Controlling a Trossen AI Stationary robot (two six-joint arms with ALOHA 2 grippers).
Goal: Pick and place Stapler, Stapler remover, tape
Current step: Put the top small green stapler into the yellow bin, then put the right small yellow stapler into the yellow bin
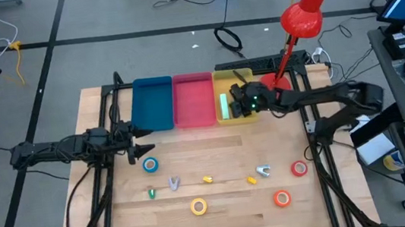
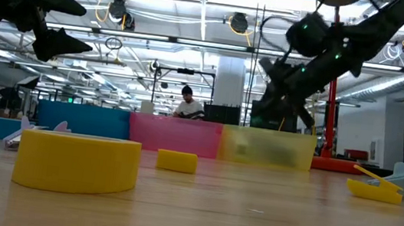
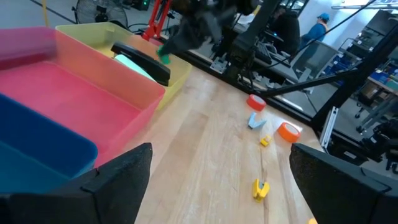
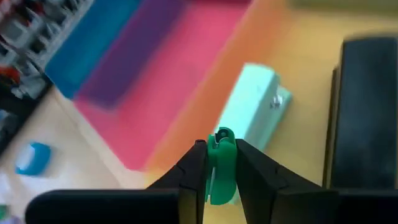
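Note:
My right gripper (image 4: 221, 163) hangs over the yellow bin (image 1: 252, 115), shut on a small green stapler remover (image 4: 221, 160). In the bin below lie a pale green stapler (image 4: 252, 106) and a black stapler (image 4: 367, 112). Loose on the wood are blue tape (image 1: 150, 164), yellow tape (image 1: 198, 205), red tape (image 1: 298, 167) and orange tape (image 1: 282, 198). Among them lie a silvery remover (image 1: 174, 182), a second silvery remover (image 1: 263, 171) and a green piece (image 1: 151, 193). My left gripper (image 1: 141, 142) waits open by the blue bin (image 1: 152, 104). My right gripper pinches the green remover's two flat sides (image 4: 225, 149) between its two fingers; the piece sticks out past the fingertips. The fingers slant down from the table's right side. The remover is lifted clear, above the yellow bin's inside.
A pink bin (image 1: 193, 99) stands between the blue and yellow ones along the far edge. Two small yellow pieces (image 1: 208, 179) (image 1: 251, 179) lie among the tape rolls. A red desk lamp (image 1: 304, 10) stands at the far right corner. Bare wood lies between bins and rolls.

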